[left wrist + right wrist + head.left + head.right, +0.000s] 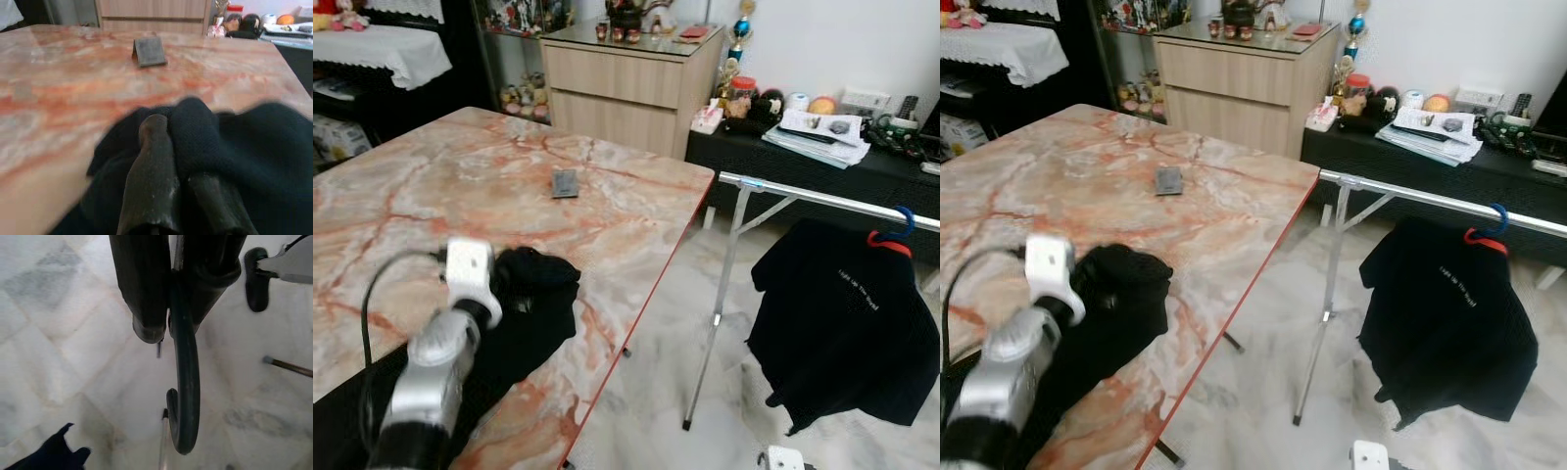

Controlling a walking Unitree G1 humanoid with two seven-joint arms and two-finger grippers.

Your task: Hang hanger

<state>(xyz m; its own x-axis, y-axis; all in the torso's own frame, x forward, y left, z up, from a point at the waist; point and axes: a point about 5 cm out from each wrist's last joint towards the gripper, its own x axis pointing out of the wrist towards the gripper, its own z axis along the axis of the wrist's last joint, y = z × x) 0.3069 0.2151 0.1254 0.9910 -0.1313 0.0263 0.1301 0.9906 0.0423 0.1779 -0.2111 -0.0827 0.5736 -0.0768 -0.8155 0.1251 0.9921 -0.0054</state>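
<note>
Dark hanger hook (186,396), seemingly gripped, above floor.

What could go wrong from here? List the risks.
1. The right pincer pinches only the thin stem of the dark hanger hook, low over the marble floor; the hook could twist or slip out.
2. The left pincer is closed on the black garment near the marble table's red edge; pulling may drag it off onto the floor.
3. The rack rail already carries a hung black shirt, which could be bumped.
</note>
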